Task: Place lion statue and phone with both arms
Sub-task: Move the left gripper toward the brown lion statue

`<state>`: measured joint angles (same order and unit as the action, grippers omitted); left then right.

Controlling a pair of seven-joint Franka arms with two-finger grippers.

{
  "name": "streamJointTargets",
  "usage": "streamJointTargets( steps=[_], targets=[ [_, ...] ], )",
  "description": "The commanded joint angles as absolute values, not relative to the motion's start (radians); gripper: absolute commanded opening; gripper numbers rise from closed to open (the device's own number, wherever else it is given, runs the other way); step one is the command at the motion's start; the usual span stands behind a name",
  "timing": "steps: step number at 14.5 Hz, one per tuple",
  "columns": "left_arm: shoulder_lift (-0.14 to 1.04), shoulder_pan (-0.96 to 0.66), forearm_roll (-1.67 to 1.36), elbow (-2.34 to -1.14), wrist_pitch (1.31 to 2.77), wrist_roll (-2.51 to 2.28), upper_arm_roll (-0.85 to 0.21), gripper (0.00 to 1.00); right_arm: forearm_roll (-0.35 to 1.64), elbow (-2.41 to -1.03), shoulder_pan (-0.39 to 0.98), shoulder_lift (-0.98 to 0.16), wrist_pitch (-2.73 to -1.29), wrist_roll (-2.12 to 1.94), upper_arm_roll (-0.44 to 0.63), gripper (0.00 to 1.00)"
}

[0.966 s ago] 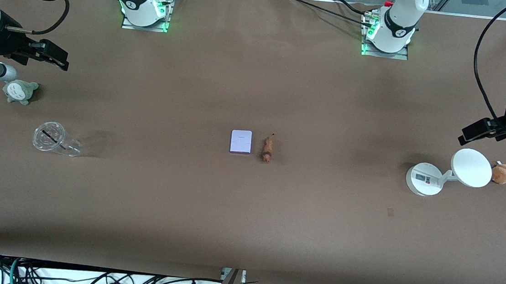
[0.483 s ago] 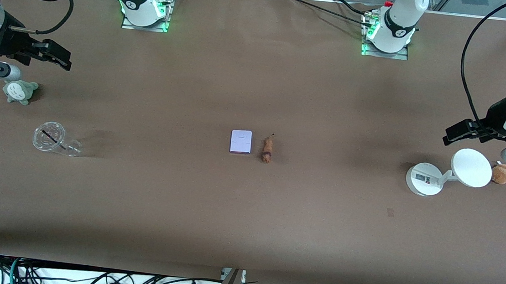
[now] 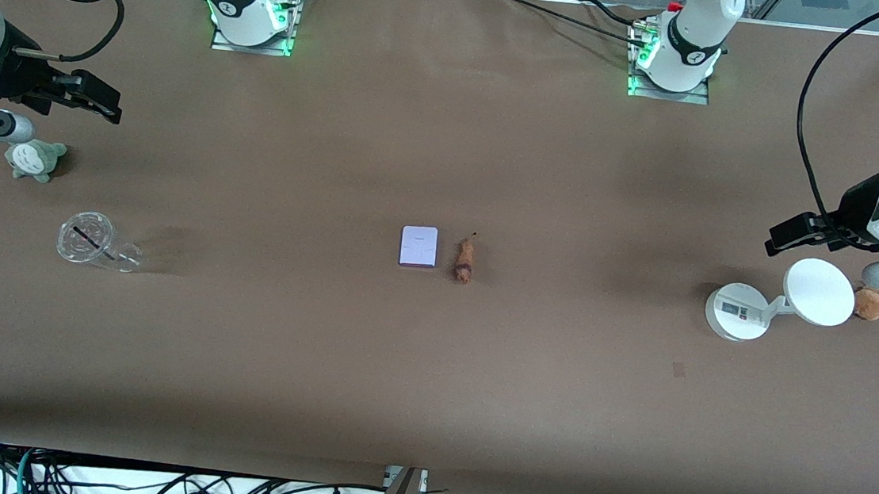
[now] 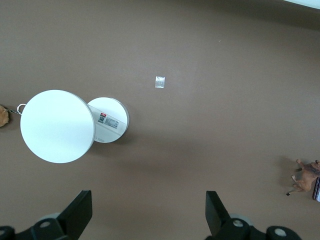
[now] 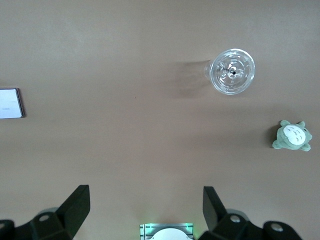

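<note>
The phone (image 3: 418,246), a flat pale lavender slab, lies at the middle of the table. The slim reddish-brown lion statue (image 3: 465,259) lies just beside it, toward the left arm's end. The left wrist view shows the lion statue (image 4: 306,176) at its edge; the right wrist view shows the phone (image 5: 11,103) at its edge. My left gripper (image 3: 787,234) hangs open over the table by the white disc device, holding nothing (image 4: 148,212). My right gripper (image 3: 98,102) hangs open and holding nothing over the right arm's end of the table (image 5: 145,210).
A white round-based device (image 3: 738,310) with a disc (image 3: 819,291) and a tan plush toy (image 3: 873,302) sit at the left arm's end. A clear cup (image 3: 94,242) standing upright and a green-grey plush (image 3: 34,159) are at the right arm's end.
The left arm has swung in from the table's end, carrying its open gripper slightly toward the middle, by the disc device. The right gripper has barely shifted.
</note>
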<state>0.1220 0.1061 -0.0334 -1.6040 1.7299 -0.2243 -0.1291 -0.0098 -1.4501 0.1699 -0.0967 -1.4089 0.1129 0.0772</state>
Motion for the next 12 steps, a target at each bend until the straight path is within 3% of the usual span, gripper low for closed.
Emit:
streamJointTargets(
  steps=[1, 5, 7, 12],
  targets=[
    [0.135, 0.062, -0.019, -1.577, 1.726, -0.212, -0.126, 1.00, -0.020, -1.427, 0.164, -0.107, -1.405, 0.091, 0.080, 1.00],
    [0.162, 0.048, -0.005, -1.577, 1.721, -0.201, -0.121, 1.00, -0.021, -1.428, 0.166, -0.107, -1.405, 0.091, 0.080, 1.00],
    [0.241, 0.057, -0.017, -1.565, 1.710, -0.172, -0.120, 1.00, -0.020, -1.427, 0.164, -0.109, -1.407, 0.089, 0.080, 1.00],
    [0.241, 0.031, -0.056, -1.548, 1.706, -0.153, -0.133, 1.00, -0.021, -1.427, 0.170, -0.126, -1.407, 0.091, 0.077, 1.00]
  ],
)
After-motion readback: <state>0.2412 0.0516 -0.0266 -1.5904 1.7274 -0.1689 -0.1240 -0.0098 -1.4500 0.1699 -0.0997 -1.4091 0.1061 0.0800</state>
